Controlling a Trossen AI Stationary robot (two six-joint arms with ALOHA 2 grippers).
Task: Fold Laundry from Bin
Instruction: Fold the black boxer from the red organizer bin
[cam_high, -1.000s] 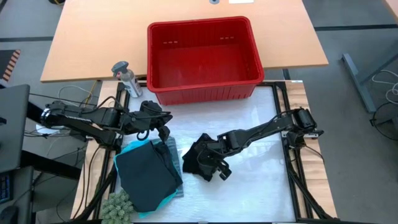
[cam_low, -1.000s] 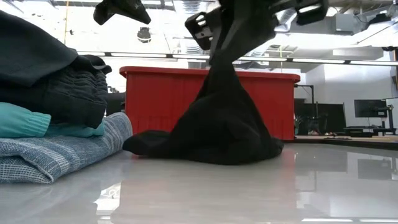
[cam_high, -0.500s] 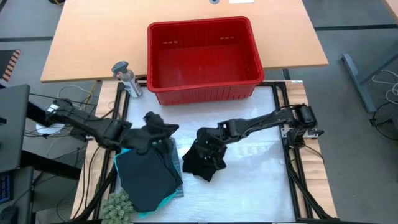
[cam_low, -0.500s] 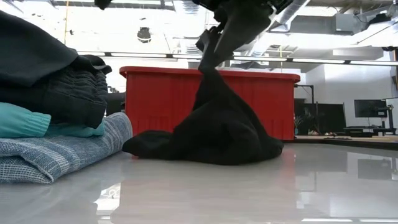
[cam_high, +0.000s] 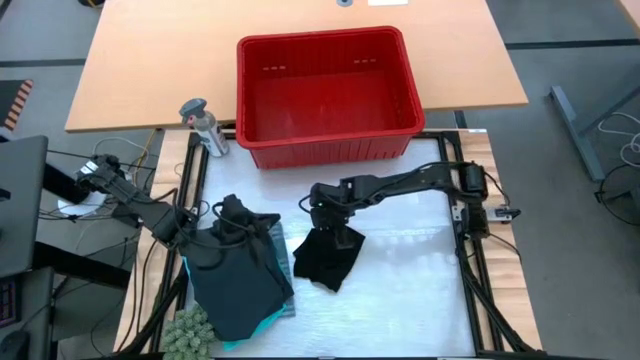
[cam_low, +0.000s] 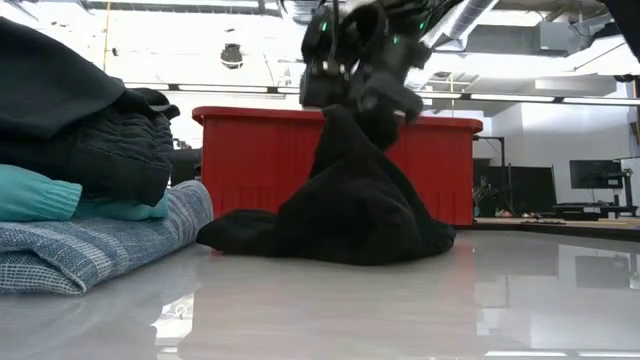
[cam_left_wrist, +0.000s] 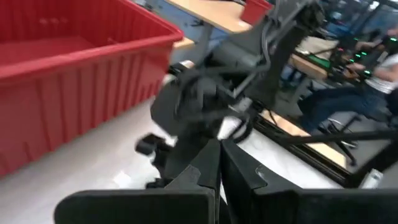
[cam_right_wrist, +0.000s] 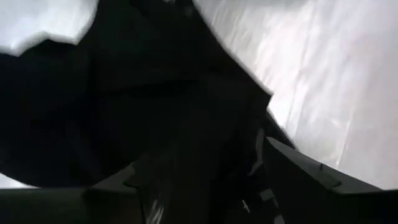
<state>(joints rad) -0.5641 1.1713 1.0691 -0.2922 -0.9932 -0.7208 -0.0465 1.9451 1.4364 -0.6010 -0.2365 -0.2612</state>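
Note:
The red bin (cam_high: 325, 95) stands at the table's far side. A black garment (cam_high: 328, 255) lies heaped mid-table (cam_low: 350, 215), and my right gripper (cam_high: 325, 208) is shut on its raised top. At the near left sits a stack of folded laundry: a striped piece (cam_low: 100, 245) at the bottom, a turquoise one (cam_low: 40, 195) on it and black ones (cam_high: 235, 285) on top. My left gripper (cam_high: 250, 222) hovers over the stack's far edge, its fingers (cam_left_wrist: 214, 174) shut on nothing. My right gripper pinches the black garment's pulled-up top (cam_low: 345, 120) between its two fingers, coming from above; dark cloth fills the gap between the fingers (cam_right_wrist: 205, 155). The cloth rises as a cone to the gripper, while its wide lower part (cam_low: 330, 245) rests on the table.
A small grey bottle (cam_high: 203, 125) stands left of the bin. A green fuzzy object (cam_high: 190, 335) sits at the near left corner. White table surface (cam_high: 410, 290) lies bare to the right of the garment. A person (cam_left_wrist: 367, 87) sits beyond the table.
My right gripper has carried the garment's top toward the table's left and far edges, nearer the bin, drawing the cloth out while its base stayed on the table. My left gripper has drifted slightly toward the near edge, over the stack.

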